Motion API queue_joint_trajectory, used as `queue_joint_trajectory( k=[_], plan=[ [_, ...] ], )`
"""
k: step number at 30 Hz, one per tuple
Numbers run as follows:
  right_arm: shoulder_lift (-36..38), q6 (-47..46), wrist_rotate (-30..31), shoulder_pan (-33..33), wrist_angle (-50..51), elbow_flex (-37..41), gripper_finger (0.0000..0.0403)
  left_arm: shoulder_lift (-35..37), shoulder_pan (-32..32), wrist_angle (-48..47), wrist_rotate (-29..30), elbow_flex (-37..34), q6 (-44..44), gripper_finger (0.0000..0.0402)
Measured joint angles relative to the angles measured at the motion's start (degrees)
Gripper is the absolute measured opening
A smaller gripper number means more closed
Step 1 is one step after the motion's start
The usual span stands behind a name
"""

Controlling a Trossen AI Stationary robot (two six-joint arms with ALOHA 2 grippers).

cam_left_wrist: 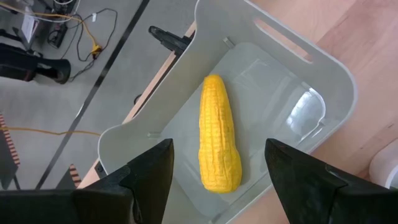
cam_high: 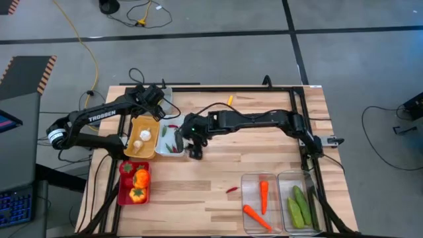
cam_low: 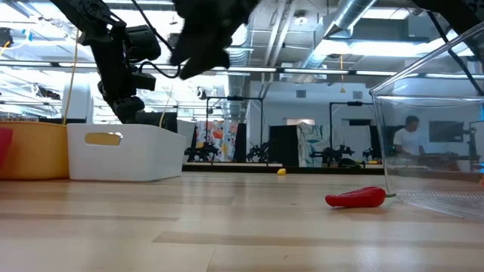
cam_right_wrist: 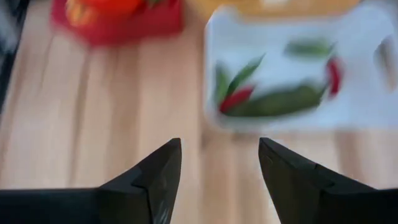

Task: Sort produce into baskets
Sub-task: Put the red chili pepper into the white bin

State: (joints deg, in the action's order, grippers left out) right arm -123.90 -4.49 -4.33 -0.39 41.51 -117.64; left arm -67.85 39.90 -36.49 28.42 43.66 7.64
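Observation:
A yellow corn cob lies in the grey bin at the table's far left. My left gripper hangs open above it, one finger on either side, touching nothing; it also shows in the high view. My right gripper is open and empty above the table, beside the white bin, which holds red and green chilies. A red chili lies loose on the table and shows in the low view. A small yellow piece lies near the far edge.
The yellow bin holds white garlic. The red bin holds peppers and tomatoes. At the near right, one clear bin holds carrots and another holds cucumbers. A person shows in the room behind.

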Motion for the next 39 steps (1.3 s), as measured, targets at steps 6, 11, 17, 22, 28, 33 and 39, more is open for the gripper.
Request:
queue_joint_trajectory(
  k=[6,11,17,22,28,33,39],
  plan=[
    [0.16,-0.05,-1.97,3.93,20.91,-4.05,0.0234,0.00,0.00,0.00,-0.02,-0.02,0.01,0.0240],
    [-0.67,-0.18,-1.97,8.67,31.29,-3.08,0.0230,0.00,0.01,0.02,-0.04,-0.01,0.13,0.0240],
    [-1.07,-0.96,-1.85,14.48,32.49,-0.13,0.0230,0.01,0.01,-0.01,-0.09,0.00,0.11,0.0240],
    [-1.01,-5.75,-1.83,17.72,31.55,2.83,0.0230,0.02,0.00,0.00,-0.09,0.00,0.09,0.0240],
    [-0.98,-9.57,-1.78,20.25,28.84,7.07,0.0230,0.02,0.01,-0.02,-0.09,-0.02,0.08,0.0240],
    [-1.09,-10.65,-1.76,21.77,25.83,10.31,0.0230,0.02,0.02,-0.02,-0.07,-0.02,0.05,0.0240],
    [-1.05,-11.22,-1.73,22.20,22.05,12.78,0.0230,0.02,0.02,-0.02,-0.11,-0.02,0.05,0.0240]
  ],
)
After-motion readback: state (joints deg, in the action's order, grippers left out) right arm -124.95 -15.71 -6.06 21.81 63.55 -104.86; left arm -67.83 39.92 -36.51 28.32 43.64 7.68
